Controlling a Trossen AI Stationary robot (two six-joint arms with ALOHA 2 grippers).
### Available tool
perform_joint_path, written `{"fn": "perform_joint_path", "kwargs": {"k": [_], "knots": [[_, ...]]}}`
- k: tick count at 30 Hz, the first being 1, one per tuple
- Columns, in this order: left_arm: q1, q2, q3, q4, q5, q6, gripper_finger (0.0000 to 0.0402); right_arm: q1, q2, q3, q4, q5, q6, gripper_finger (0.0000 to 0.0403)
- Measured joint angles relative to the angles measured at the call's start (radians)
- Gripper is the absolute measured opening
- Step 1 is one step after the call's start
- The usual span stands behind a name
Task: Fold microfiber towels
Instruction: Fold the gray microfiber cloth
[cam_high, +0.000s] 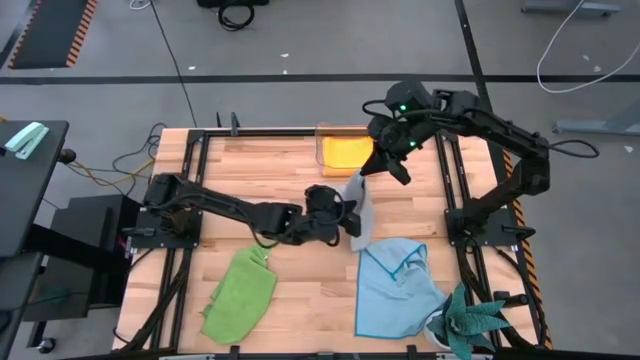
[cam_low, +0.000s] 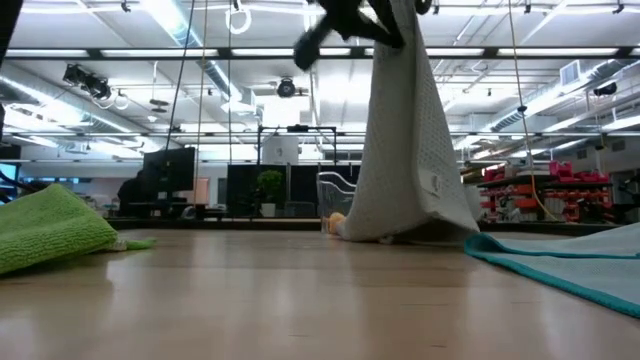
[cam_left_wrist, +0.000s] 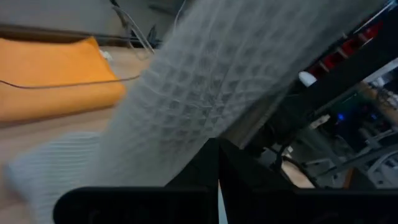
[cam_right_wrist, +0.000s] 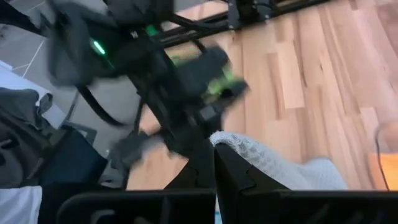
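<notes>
The grey towel (cam_high: 360, 210) hangs in the middle of the table between my two grippers, and its lower end rests on the wood (cam_low: 400, 230). My left gripper (cam_high: 350, 222) is shut on it from the left. My right gripper (cam_high: 372, 170) is shut on its far upper end. The orange-yellow towel (cam_high: 345, 150) lies folded in the clear box (cam_high: 322, 130) at the far edge. The lime green towel (cam_high: 240, 290) lies crumpled at the near left. The light blue towel (cam_high: 395, 285) lies spread at the near right. My left gripper pinches the grey towel between its two shut fingers (cam_left_wrist: 205, 168), on the cloth's near part (cam_left_wrist: 205, 118). It comes level from the table's left. The cloth runs taut away from the fingers; one layer or several, I cannot tell. My right gripper pinches an edge of the grey towel (cam_right_wrist: 233, 142) between its shut fingers, at the towel's far upper end (cam_high: 356, 182). It comes from above, slanting from the far right. The towel hangs below it, with its lower end on the table.
A teal spiky-leaved plant (cam_high: 470, 322) stands at the near right corner, beside the light blue towel. Dark frame rails (cam_high: 455, 200) run along the table's left and right sides. Bare wood (cam_high: 300, 290) lies between the green and blue towels.
</notes>
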Motion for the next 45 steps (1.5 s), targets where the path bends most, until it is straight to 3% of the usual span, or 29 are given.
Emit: {"fn": "perform_joint_path", "kwargs": {"k": [5, 15, 20, 45], "knots": [[0.007, 0.059, -0.001, 0.137, 0.0, -0.006, 0.0015, 0.014, 0.019, 0.0, 0.033, -0.003, 0.024, 0.0], [-0.002, 0.061, -0.001, 0.121, 0.036, 0.019, 0.0014, -0.037, 0.024, -0.001, 0.099, -0.014, 0.074, 0.0], [-0.009, 0.062, 0.0, 0.062, 0.045, -0.002, 0.003, -0.057, 0.024, 0.0, 0.125, -0.064, 0.083, 0.0], [-0.033, 0.068, 0.0, 0.014, 0.132, -0.081, 0.0089, -0.07, 0.023, 0.05, 0.139, -0.064, 0.083, 0.0]]}}
